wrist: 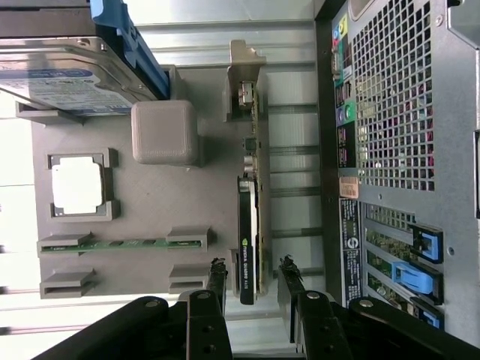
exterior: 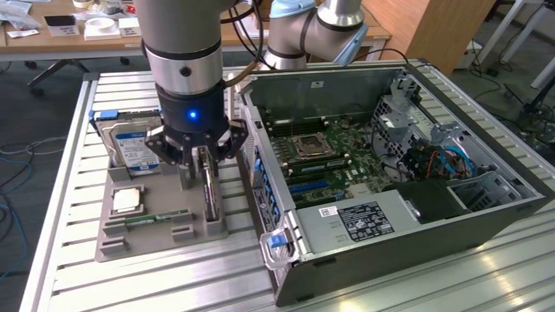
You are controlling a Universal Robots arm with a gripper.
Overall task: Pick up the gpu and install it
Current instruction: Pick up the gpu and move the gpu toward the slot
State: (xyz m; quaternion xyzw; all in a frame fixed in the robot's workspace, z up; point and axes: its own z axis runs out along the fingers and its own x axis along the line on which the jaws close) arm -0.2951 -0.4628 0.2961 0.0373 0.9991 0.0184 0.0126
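- Lab bench: a slatted aluminium table is carrying the whole job, with a wooden desk sitting behind it at 11 o'clock in the exterior view
- A grey fixture tray is lying at 8 o'clock in that view, and a PC case is lying on its side at the tray's 3 o'clock
- The case's side panel is off and the motherboard is facing up, presumably so the slots are reachable from straight above
- The tray is nesting each part separately, likely for repeatable pick positions: hard drive propped at its 12 o'clock, cpu flat near the middle, memory stick lying toward 6 o'clock
- The gpu is standing on its long edge in slotted blocks along the tray's 3 o'clock side, just beside the case
- It is probably standing on edge so two fingers can pinch its flat faces from above
- The gripper is hanging nose-down directly over the card, jaws partly open and gripping nothing
- In the wrist view the gripper is straddling the gpu: one of the fingers is showing on each side of the black shroud, with a gap on both sides and no contact
- How far down the card's faces the tips are reaching, I can't tell
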